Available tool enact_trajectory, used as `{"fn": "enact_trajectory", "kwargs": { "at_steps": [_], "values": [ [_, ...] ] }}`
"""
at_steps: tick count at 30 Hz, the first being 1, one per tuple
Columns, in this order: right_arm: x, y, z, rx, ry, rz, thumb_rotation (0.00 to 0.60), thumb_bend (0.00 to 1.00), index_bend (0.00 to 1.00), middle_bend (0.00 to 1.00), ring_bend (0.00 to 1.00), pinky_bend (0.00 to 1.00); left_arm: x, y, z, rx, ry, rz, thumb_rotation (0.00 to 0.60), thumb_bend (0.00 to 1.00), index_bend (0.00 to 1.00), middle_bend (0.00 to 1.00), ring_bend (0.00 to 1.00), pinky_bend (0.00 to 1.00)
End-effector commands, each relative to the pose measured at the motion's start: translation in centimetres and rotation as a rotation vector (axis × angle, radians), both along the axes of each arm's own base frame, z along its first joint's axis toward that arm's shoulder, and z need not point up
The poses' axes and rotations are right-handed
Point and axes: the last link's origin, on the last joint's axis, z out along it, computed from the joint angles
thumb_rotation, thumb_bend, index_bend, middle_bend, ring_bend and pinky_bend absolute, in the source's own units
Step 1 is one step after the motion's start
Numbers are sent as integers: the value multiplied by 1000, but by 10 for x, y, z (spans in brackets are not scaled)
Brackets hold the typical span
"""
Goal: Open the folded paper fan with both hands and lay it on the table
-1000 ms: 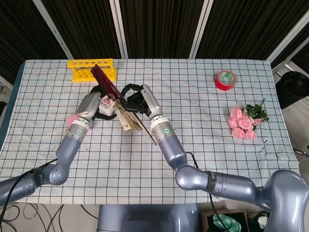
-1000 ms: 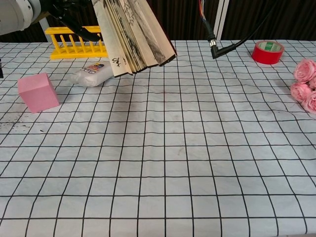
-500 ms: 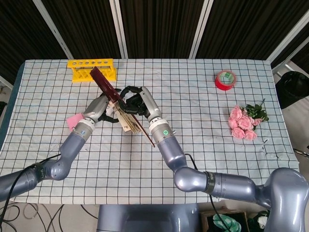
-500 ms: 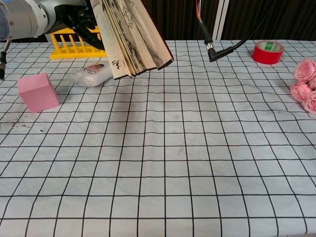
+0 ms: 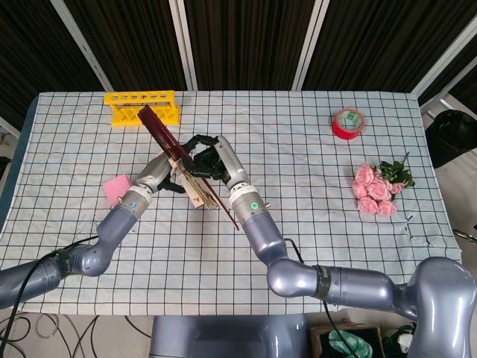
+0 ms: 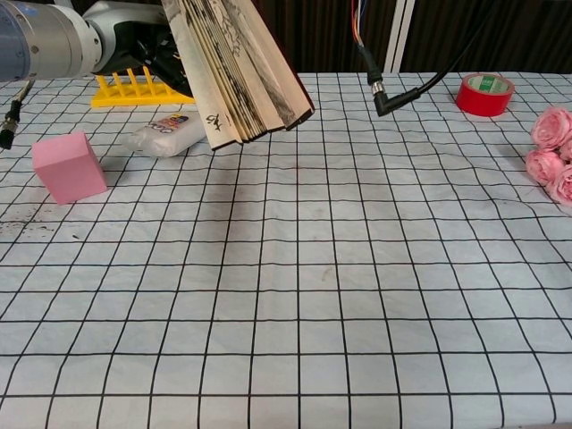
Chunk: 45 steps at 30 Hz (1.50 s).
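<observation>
The paper fan hangs partly spread above the table's left middle, its dark red guard stick running from upper left to lower right. In the chest view its folds fill the top left. My right hand grips the fan from the right side, near the middle of its length. My left hand has its dark fingers against the fan's left edge; whether they pinch it is hidden. In the chest view the left hand sits just behind the fan, and the right hand is hidden there.
A yellow rack stands at the back left. A pink cube and a white packet lie left of the fan. Red tape and pink roses are on the right side.
My left hand has moved right, from beside the white packet up to the fan's left edge. The fan has tilted slightly, still held by the right hand.
</observation>
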Motion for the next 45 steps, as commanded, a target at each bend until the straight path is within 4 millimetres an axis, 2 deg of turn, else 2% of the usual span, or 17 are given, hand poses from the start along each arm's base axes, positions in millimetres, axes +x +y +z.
{"fn": "enact_trajectory", "kwargs": {
  "at_steps": [1,15,24,34,45],
  "values": [
    [0,0,0,2,-1,-2,600,625,901,982,1000,918,1,-1,-1,-10,-9,2,600,345,544,101,1,37],
    [0,1,-1,13,-3,-6,600,625,901,982,1000,918,3,-6,-3,-50,-15,-13,600,522,694,147,1,39],
    [-4,-1,1,3,4,-17,600,626,901,982,1000,918,-4,-4,7,-24,-13,3,600,524,756,183,2,42],
    [-25,-7,4,-32,49,-54,600,625,905,984,1000,918,-12,1,40,53,-1,23,600,524,774,190,2,42],
    [-48,-15,9,-80,114,-90,600,626,909,985,1000,918,-18,3,56,101,5,46,600,524,777,194,3,42]
  ]
}}
